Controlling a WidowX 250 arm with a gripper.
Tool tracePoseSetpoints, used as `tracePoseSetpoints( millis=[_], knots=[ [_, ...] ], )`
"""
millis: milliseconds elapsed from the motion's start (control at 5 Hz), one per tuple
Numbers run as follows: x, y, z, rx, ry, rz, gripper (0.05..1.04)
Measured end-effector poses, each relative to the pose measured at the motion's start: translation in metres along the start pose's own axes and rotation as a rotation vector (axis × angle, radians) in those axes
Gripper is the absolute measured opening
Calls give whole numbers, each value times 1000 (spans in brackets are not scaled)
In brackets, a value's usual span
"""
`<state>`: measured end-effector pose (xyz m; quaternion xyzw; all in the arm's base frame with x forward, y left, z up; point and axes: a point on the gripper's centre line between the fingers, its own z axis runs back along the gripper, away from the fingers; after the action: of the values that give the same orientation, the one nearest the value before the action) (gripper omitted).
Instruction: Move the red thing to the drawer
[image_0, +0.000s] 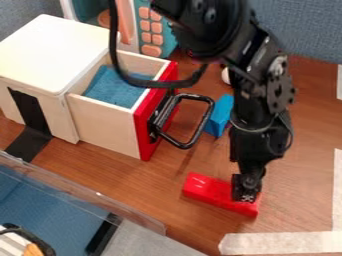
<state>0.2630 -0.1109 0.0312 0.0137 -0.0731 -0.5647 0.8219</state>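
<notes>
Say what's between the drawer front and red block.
The black handle juts from the drawer front; past it, bare tabletop up to the red block, camera view.

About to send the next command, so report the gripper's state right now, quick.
Gripper: down at one end of the red block; whether it is open or closed on it cannot be told.

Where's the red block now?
Camera view, lower, right of centre: red block on the table at the gripper, nearer the camera than the drawer handle.
</notes>
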Motion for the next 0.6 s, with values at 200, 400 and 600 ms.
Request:
tracePoseSetpoints(
  millis=[200, 400, 600],
  knots=[
    [0, -4, 15, 19, -22, -20, 1001],
    [-3, -8, 19, 18, -26, -30, 1001],
    [-8, -9, 13, 9, -13, -34, 1001]
  ],
)
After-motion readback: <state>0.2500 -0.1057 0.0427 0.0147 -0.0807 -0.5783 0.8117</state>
